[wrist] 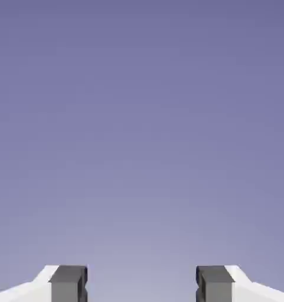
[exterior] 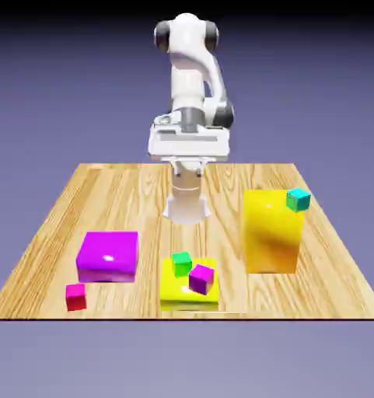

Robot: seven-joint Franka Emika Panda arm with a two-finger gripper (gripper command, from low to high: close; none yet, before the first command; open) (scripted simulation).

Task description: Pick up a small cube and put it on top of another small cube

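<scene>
Small cubes atop low block

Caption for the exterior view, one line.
Claw open; red cube on the wooden table, green cube atop the yellow block.

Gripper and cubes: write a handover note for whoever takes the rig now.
Gripper: open, nothing between the fingertips, up over the far part of the table.
Red cube: on the table near its front edge, toward the exterior view's left, in front of the magenta block.
Green cube: on the low yellow block, beside the purple cube; whether those two touch, I can't tell.
Done: no stacking; the red cube isn't on the green one.
Left: grasp red, lift, set it on green, release. The purple cube may crowd the placement.
</scene>
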